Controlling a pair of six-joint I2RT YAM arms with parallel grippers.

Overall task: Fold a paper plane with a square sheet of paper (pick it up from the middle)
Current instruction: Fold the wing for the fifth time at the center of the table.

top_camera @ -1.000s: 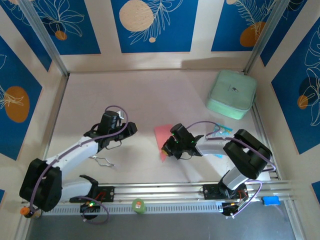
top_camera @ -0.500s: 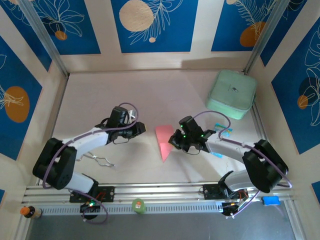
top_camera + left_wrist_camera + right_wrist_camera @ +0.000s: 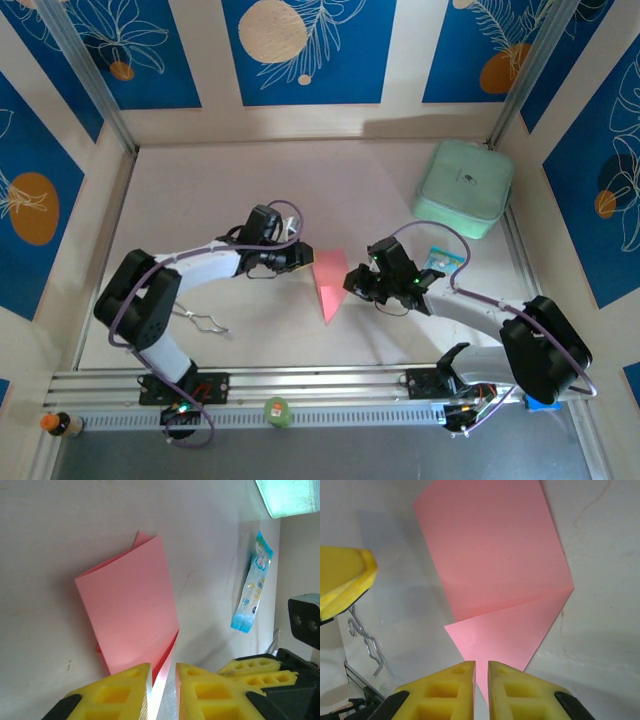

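Barely parted end effectors [image 3: 162, 674] [image 3: 481, 669] over paper [image 3: 129, 611]

The folded sheet of paper [image 3: 495, 575] in front of the right gripper [image 3: 480, 672] is thin, matt pink-red paper with crisp creases. The fingers [image 3: 462, 672] of both grippers look like matt yellow plastic moulded with square hollows. The bench [image 3: 600, 540] beneath them is pale, matt and faintly cracked. Beyond the left gripper [image 3: 163, 680], a blue-and-white packet [image 3: 251, 590] is glossy film. Left of the right gripper lies a bare metal wire clip [image 3: 367, 640].
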